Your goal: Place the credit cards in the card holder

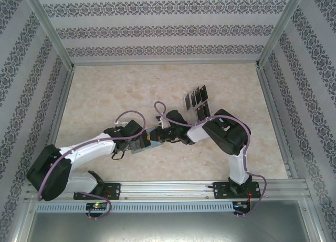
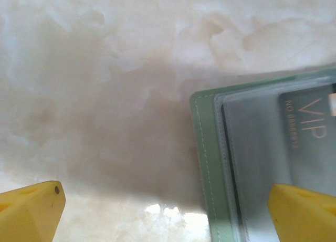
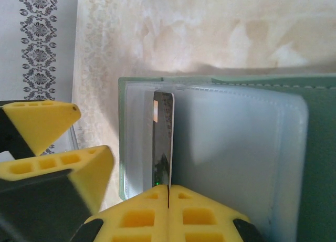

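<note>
Right gripper (image 3: 168, 195) clamps a thin black credit card (image 3: 164, 137) edge-on, straight ahead in the open sage-green card holder's (image 3: 315, 147) clear sleeve (image 3: 236, 147), to slide it home. Left gripper (image 2: 167, 213) gapes, one finger over the holder, moving away.

The right gripper (image 3: 168, 193) pinches a black card (image 3: 163, 139) by its near edge, fingers pressed together. The card stands edge-on among the clear sleeves (image 3: 236, 147) of the open green holder (image 3: 317, 147), which lies on the marbled table (image 3: 210, 32).
</note>
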